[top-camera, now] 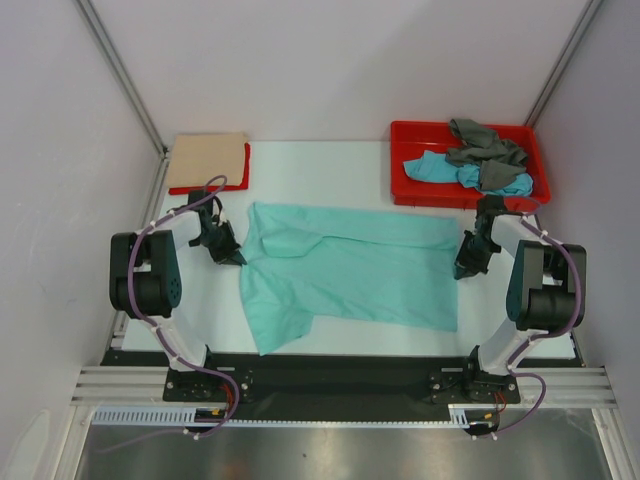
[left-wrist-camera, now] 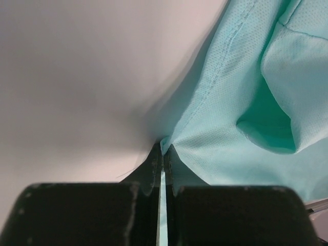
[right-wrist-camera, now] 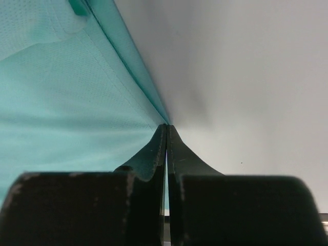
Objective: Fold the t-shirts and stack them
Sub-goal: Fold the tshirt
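- Now nipping the left edge of the mint-green t-shirt (top-camera: 345, 270) with the left pincer (top-camera: 232, 256), squeezed fully together.
- Likewise nipping its right edge with the right pincer (top-camera: 464, 268), equally tight, just nearside of the red tray (top-camera: 398, 150).
- Spread on the surface (top-camera: 330, 170), near-left of that tray.
- Heaped inside the tray: grey t-shirt (top-camera: 485, 145), turquoise-blue t-shirt (top-camera: 435, 168).

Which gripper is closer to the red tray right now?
Right. The right gripper is just in front of the red tray, clamped on the mint-green shirt; the left gripper clamps the shirt's opposite edge, across the table.
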Available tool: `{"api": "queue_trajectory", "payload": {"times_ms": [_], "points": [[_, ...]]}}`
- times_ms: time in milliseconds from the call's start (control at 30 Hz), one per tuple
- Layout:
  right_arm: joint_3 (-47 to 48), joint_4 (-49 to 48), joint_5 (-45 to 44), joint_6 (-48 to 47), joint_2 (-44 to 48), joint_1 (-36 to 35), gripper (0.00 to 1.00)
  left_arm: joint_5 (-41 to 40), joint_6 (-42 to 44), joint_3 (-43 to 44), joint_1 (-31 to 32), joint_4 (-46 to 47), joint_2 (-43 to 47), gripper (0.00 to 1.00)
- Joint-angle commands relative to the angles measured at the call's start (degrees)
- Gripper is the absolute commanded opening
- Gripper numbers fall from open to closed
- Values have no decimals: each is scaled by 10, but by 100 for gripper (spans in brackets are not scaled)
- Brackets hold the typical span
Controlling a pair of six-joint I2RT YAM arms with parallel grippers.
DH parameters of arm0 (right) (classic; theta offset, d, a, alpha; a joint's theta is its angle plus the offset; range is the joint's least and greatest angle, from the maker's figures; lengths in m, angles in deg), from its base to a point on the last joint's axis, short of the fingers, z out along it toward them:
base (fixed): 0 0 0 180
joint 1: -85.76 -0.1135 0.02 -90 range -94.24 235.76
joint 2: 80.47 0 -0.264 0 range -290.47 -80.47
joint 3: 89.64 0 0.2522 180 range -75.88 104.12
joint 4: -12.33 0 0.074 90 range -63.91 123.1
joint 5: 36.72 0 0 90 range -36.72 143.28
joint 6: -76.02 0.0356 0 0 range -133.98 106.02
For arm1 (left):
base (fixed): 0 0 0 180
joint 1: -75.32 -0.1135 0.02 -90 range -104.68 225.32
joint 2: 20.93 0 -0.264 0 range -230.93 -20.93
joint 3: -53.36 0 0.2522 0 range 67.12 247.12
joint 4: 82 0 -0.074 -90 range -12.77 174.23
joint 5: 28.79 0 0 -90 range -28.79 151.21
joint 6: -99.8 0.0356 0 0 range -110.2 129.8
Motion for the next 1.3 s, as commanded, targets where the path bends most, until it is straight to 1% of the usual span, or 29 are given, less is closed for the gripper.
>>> {"api": "queue_trajectory", "payload": {"times_ms": [0, 100, 167, 200, 233, 267, 300, 333, 367, 433, 467, 500, 533, 567, 600, 633, 667, 700, 733, 800, 867, 967, 1100, 1267], "points": [[18, 16, -27, -5, 20, 9, 0, -14, 1, -6, -5, 3, -3, 1], [17, 11, -23, -4, 13, 11, 0, -14, 1, -2, -8, -1, -4, 0], [21, 8, -5, -7, 7, 11, 0, -13, 2, 2, -8, -3, -3, 1], [25, 10, 0, -5, 3, 10, 1, -11, 2, 5, -8, -4, -2, 5], [29, 12, 3, -6, 1, 9, 8, -14, 4, 7, -8, -8, 3, 7], [36, 14, 0, -6, 1, 6, 18, -15, 3, 9, -8, -11, 9, 14], [54, 21, -6, -6, -2, 2, 22, -18, 2, 12, -8, -19, 16, 21], [69, 37, -11, -6, -3, -10, 26, -25, 0, 18, -8, -25, 31, 30], [82, 44, -20, -7, -1, -18, 34, -28, -1, 22, -8, -30, 40, 42], [122, 54, -18, -3, 2, -47, 39, -31, 3, 28, -7, -34, 74, 47], [133, 52, -13, -2, 1, -58, 44, -28, 7, 31, -8, -34, 85, 48], [145, 35, 0, -1, 0, -67, 46, -19, 14, 36, -8, -24, 97, 49], [159, 21, 16, 1, -7, -101, 47, -10, 29, 38, -7, -12, 108, 50], [165, 6, 57, 2, -11, -118, 52, 37, 38, 35, -6, 5, 125, 58], [168, -39, 87, 5, -16, -131, 53, 72, 45, 30, -7, 58, 129, 63], [170, -67, 148, 16, -28, -142, 55, 111, 47, 21, -6, 86, 129, 65], [171, -97, 180, 27, -36, -166, 61, 154, 45, 20, -6, 108, 113, 67], [173, -155, 210, 35, -50, -175, 62, 204, 35, 19, -3, 143, 104, 67], [192, -174, 258, 45, -64, -186, 63, 220, 22, 21, 3, 156, 91, 67], [214, -224, 289, 80, -111, -216, 62, 238, 17, 23, 19, 177, 58, 68], [244, -247, 317, 108, -153, -235, 62, 241, 13, 27, 25, 180, 41, 68], [275, -277, 334, 144, -199, -266, 62, 230, 4, 22, 28, 175, 22, 70], [285, -330, 357, 181, -233, -295, 63, 217, -8, 4, 28, 187, 20, 71], [298, -326, 373, 184, -255, -318, 63, 268, -44, -3, 28, 219, 1, 70]]}}
